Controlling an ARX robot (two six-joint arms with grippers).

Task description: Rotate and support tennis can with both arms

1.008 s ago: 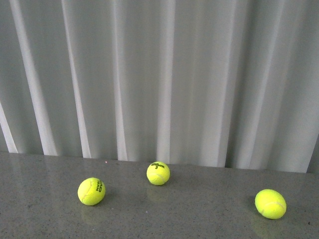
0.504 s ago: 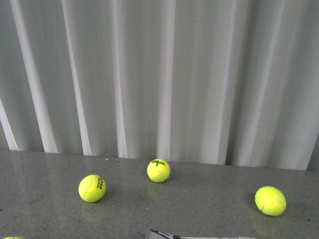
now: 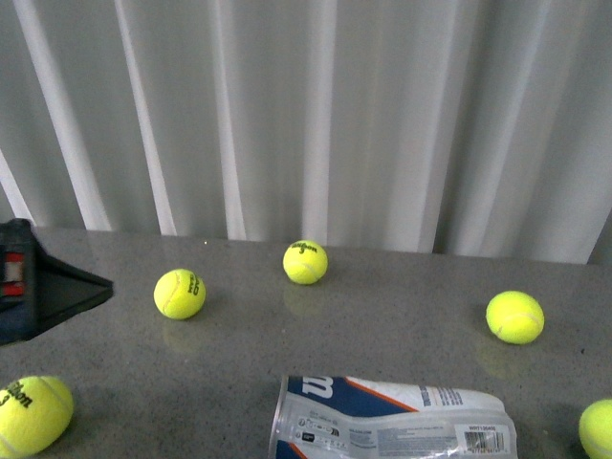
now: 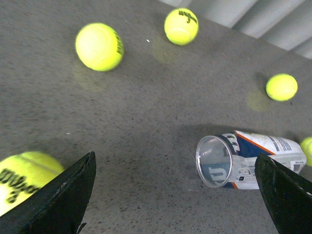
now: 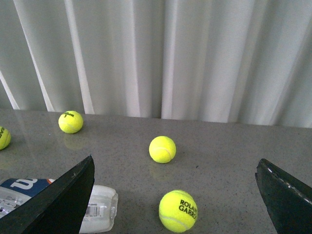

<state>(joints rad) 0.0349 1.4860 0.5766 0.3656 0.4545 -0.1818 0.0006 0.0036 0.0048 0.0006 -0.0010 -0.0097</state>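
Across the front view, your tennis can (image 3: 392,421) lies on its side at the near edge of the tabletop (image 3: 402,316), among tennis balls (image 3: 305,262); from the left wrist, your left end effector (image 4: 174,157) stands spread and empty, the can's open mouth facing it; from the right wrist, your right end effector (image 5: 174,161) is spread, gripping nothing.

Black wedge fingers (image 4: 58,195): left gripper (image 4: 174,157), right gripper (image 5: 175,160); red-white patch, left arm (image 3: 38,295)
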